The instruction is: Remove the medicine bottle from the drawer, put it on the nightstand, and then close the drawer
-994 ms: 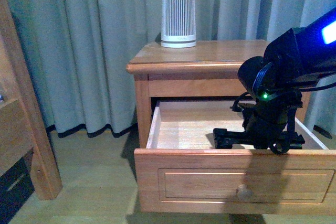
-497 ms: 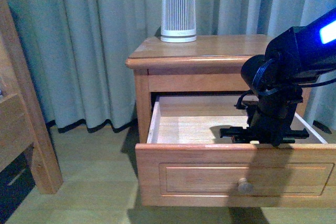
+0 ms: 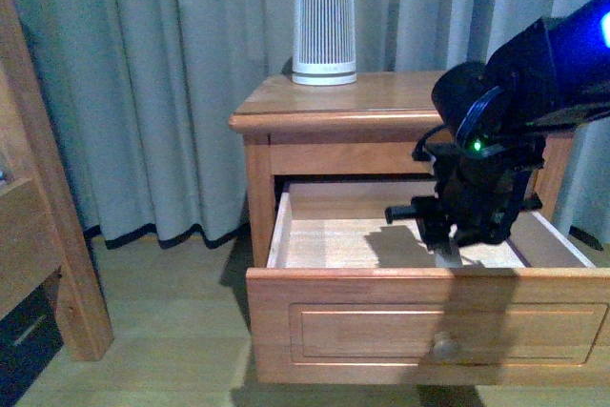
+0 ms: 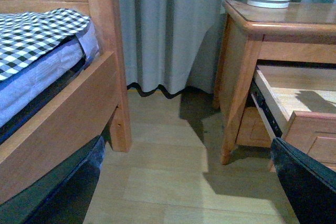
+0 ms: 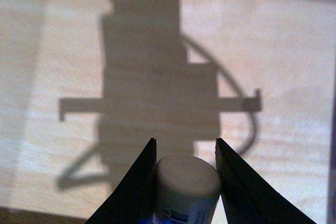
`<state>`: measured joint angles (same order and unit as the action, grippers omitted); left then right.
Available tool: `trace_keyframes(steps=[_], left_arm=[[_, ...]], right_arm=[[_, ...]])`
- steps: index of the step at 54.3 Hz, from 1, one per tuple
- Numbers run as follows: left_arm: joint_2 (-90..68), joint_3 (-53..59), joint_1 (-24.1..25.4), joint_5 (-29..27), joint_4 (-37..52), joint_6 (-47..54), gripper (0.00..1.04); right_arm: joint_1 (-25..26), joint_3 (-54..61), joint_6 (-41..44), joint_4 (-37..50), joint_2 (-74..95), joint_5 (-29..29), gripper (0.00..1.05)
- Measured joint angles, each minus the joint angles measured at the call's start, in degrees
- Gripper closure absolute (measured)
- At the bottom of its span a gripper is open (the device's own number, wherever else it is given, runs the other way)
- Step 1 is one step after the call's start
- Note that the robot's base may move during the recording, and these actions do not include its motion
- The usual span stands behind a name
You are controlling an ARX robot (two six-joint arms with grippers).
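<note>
Right wrist view: the right gripper [image 5: 185, 142] pinches the medicine bottle [image 5: 186, 182] (blue print on its label) over the pale floor of the open drawer [image 3: 381, 316], right of centre. The left gripper [image 4: 189, 192] hangs spread and empty, left of the nightstand [image 3: 353, 97]. A ribbed cylinder [image 3: 324, 30] stands at the far edge of its top.

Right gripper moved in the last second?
Yes. The right gripper has risen against the drawer front rim, shut on the medicine bottle.
</note>
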<state>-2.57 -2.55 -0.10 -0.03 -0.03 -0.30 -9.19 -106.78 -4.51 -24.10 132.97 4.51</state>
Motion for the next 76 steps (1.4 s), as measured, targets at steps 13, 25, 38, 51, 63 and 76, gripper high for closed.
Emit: trace_keyframes(steps=[13,25,38,51,63,76], left_arm=[[0.0,0.0,0.0,0.0,0.0,0.0,0.07],[0.0,0.0,0.0,0.0,0.0,0.0,0.07],[0.0,0.0,0.0,0.0,0.0,0.0,0.07],[0.0,0.0,0.0,0.0,0.0,0.0,0.07],[0.0,0.0,0.0,0.0,0.0,0.0,0.07],[0.0,0.0,0.0,0.0,0.0,0.0,0.07]], right_arm=[[-1.0,3.7,7.8,13.0,-11.8,0.9,0.75],[-0.5,-5.0,10.8,7.5,-10.4,2.3,0.75],[2.4,-33.7,10.6,-11.8,6.4,5.1,0.75],[3.6,-47.7,8.5,-19.0,14.0,4.9,0.75],[3.3,-55.3,7.2,-19.3,15.2,3.3,0.75],[1.5,-59.2,9.9,-12.3,13.4,1.6,0.75]])
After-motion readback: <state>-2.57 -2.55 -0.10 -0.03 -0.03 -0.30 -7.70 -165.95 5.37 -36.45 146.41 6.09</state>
